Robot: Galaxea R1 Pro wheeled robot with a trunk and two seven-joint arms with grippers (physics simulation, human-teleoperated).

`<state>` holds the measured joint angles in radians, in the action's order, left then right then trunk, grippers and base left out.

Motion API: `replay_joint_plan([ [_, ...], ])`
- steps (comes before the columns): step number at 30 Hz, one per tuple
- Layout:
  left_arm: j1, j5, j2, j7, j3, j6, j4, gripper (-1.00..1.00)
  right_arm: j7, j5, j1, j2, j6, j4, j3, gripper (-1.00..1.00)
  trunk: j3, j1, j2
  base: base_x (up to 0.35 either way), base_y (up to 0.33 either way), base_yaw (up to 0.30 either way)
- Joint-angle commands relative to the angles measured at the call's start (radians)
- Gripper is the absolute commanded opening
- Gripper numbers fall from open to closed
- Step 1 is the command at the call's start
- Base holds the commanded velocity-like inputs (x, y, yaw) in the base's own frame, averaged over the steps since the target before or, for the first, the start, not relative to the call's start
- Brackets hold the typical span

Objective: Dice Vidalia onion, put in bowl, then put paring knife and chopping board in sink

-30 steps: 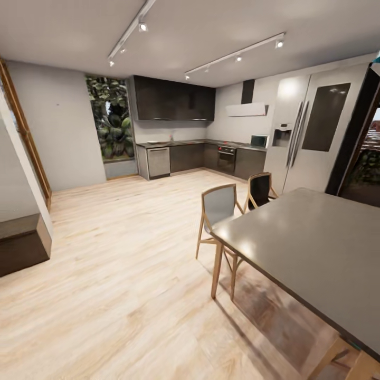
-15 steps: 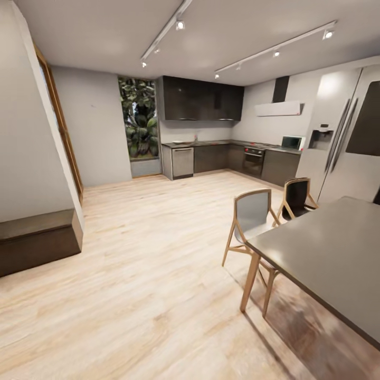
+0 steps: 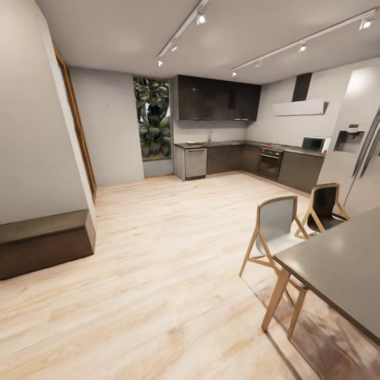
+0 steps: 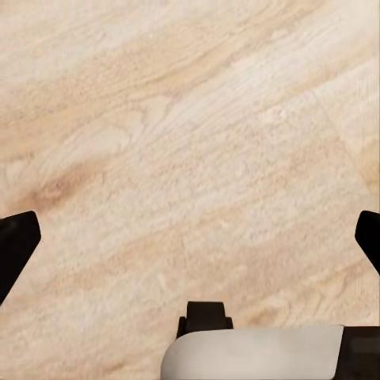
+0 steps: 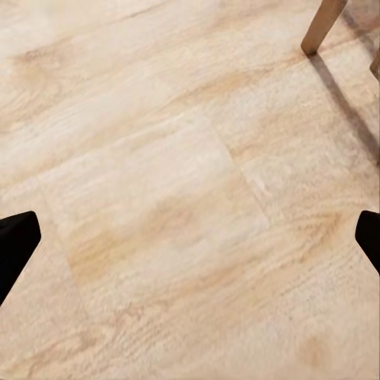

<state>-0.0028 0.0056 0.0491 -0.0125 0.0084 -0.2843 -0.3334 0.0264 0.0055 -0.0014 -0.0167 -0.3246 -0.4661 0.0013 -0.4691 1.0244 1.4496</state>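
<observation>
Across the room, head view: we see the kitchen run along the far wall, well apart from us over pale wood floor (image 3: 158, 264).
Countertop (image 3: 232, 143): we note a long dark surface over dark cabinets; a pale shape lies near its window end, too small for us to name.
Task things: onion, board, knife and bowl are too small and far for us to make out; the sink cannot be picked out on that surface either.
Appliances: we log a steel dishwasher (image 3: 196, 163) at the run's end, an oven (image 3: 269, 162) further along, a fridge (image 3: 361, 153) at the right edge.
Near side: we record a grey dining table (image 3: 343, 266) with two wooden chairs (image 3: 277, 232) just beside it; a low dark bench (image 3: 45, 243) stands against the left wall.
Left wrist view: left gripper (image 4: 190, 237) hangs over bare floor planks; we see its jaws spread wide, black tips at both picture edges, nothing between.
Right wrist view: right gripper (image 5: 190, 237) likewise over the floor; jaws spread, nothing held; a wooden table leg (image 5: 321, 24) stands near one corner.
</observation>
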Motion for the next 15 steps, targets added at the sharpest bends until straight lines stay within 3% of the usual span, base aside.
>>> replay_joint_plan([
  [1, 0.0, 0.001, 0.0, -0.001, 0.001, -0.003, 0.0, 1.0, 0.003, 0.001, 0.0, 0.0, -0.002, 0.0, 0.0, 1.0, -0.001, 0.001, 0.0, 0.291, 0.124, 0.005],
  [15, 0.0, -0.002, 0.0, -0.001, 0.0, -0.003, 0.001, 1.0, 0.003, 0.001, 0.0, 0.001, -0.025, 0.0, -0.001, 1.0, -0.001, 0.001, 0.0, 0.293, 0.111, 0.001],
])
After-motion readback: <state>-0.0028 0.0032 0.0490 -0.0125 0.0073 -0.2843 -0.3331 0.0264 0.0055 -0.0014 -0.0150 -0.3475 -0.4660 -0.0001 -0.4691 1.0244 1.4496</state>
